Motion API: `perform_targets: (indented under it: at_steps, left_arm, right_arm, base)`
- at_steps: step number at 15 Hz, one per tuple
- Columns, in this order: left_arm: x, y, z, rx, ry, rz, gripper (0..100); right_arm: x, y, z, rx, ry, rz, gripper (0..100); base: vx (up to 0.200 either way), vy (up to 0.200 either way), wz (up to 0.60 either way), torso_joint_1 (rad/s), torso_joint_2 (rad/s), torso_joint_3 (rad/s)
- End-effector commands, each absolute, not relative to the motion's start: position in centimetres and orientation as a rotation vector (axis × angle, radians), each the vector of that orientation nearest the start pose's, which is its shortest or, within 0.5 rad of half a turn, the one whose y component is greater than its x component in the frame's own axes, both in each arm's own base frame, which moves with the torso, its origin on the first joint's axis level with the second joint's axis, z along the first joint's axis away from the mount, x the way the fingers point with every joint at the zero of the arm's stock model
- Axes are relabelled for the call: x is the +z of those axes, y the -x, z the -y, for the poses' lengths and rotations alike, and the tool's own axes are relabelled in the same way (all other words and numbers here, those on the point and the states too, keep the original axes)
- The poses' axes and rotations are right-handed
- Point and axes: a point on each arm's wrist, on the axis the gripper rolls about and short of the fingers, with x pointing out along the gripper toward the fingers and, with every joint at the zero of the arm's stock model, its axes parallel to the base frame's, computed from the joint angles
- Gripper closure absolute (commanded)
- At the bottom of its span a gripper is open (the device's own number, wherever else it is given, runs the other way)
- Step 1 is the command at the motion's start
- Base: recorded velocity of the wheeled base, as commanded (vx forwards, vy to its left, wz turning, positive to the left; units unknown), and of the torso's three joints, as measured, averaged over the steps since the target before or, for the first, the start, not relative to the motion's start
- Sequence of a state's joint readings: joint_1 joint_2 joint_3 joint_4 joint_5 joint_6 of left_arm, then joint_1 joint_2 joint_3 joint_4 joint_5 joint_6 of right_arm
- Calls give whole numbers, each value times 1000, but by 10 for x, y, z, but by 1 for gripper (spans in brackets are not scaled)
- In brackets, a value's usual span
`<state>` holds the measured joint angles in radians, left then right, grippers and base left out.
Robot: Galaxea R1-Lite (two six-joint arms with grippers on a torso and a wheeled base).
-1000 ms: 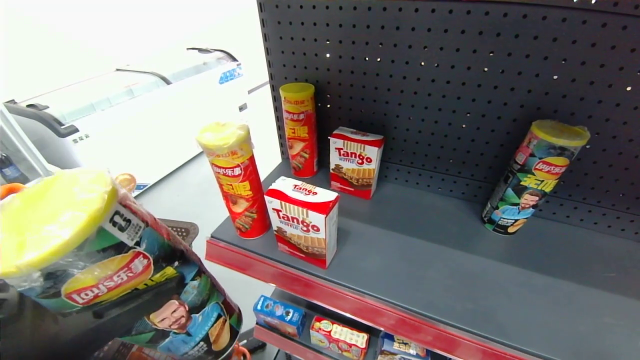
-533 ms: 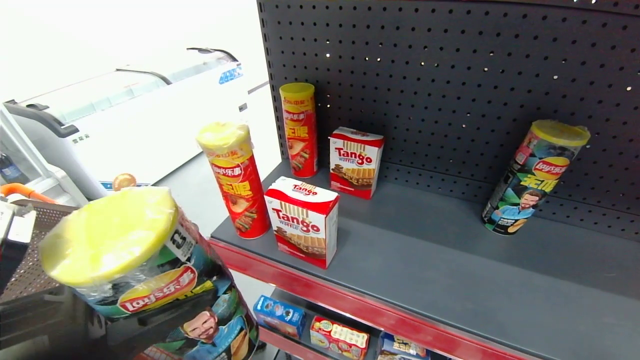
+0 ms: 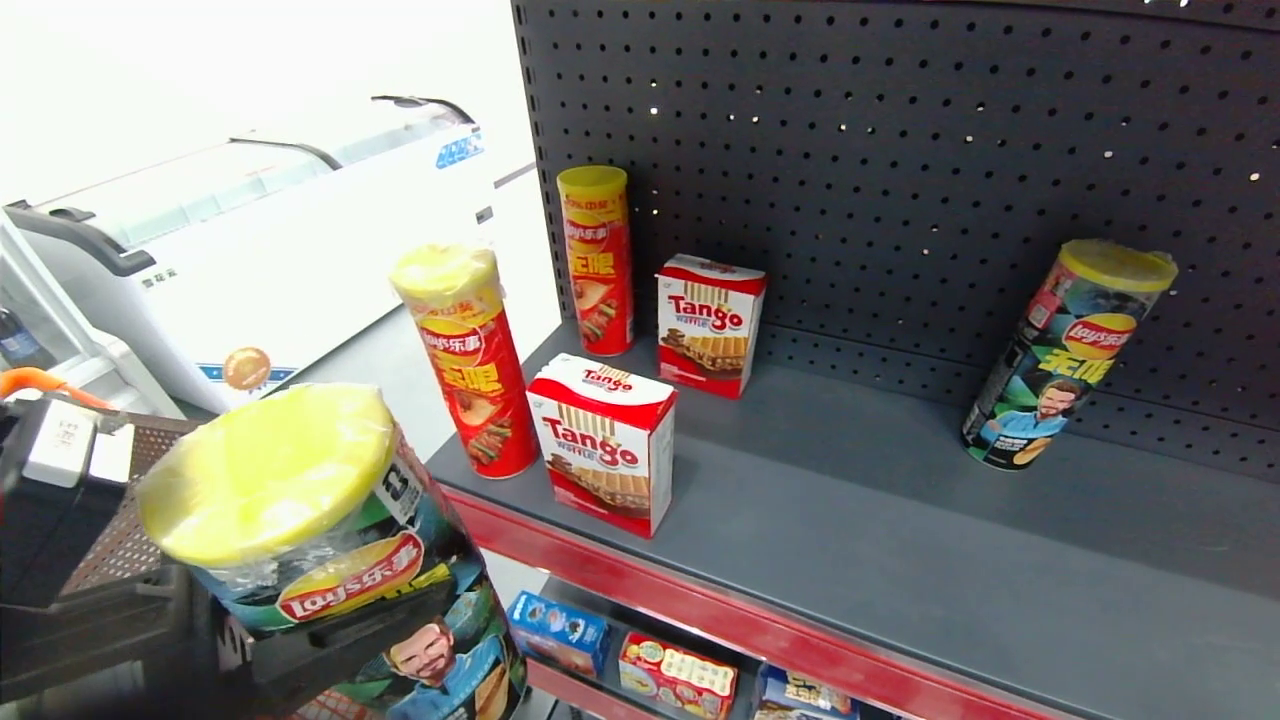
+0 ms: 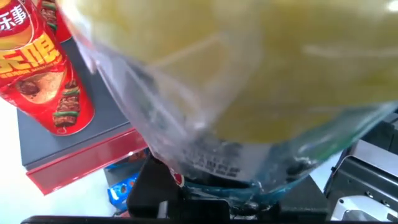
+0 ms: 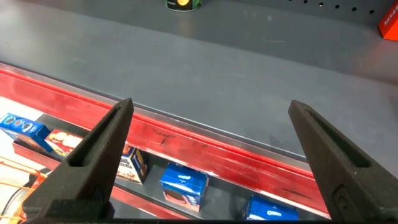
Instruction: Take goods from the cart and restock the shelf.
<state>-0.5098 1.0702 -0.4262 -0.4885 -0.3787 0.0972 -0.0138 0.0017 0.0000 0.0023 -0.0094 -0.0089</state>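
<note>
Swings the chip can [image 3: 270, 470], clamped in the left hand [image 3: 345, 622], rightward off the cart [image 3: 110, 540] toward the shelf [image 3: 900, 540], not yet over it, with the right hand [image 5: 208, 115] wide open and empty at the shelf's near edge.

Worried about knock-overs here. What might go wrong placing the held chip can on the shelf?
The green chip can in the left tool is near the red chip can at the shelf's front corner; swinging in could topple it or the wafer box beside it. The held can's base looks lower than the red shelf edge, so it may clip that unless raised.
</note>
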Motion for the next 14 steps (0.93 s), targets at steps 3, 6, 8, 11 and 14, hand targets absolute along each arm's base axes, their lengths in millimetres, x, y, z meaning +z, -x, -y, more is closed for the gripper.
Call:
perform_targets:
  at_steps: [3, 6, 8, 11, 14]
  left_arm:
    - [203, -120, 76, -889, -100, -119, 100]
    - [201, -119, 76, -889, -99, -124, 100]
    - [201, -119, 76, -889, -99, -124, 100]
    - [201, -119, 75, -889, -98, -126, 100]
    - [201, -119, 75, -887, -98, -125, 100]
  right_arm:
    - [75, 23, 0, -23, 9, -5, 0]
    - [75, 23, 0, -23, 9, -5, 0]
    - [75, 23, 0, -23, 9, -5, 0]
    - [75, 23, 0, -23, 9, -5, 0]
    - [75, 23, 0, -23, 9, -5, 0]
  base:
    - [0, 0, -600, 4, 4, 4]
    - [0, 0, -600, -1, 4, 1]
    - [0, 0, -600, 5, 5, 5]
    - [0, 0, 0, 0, 0, 0]
    - [0, 0, 0, 0, 0, 0]
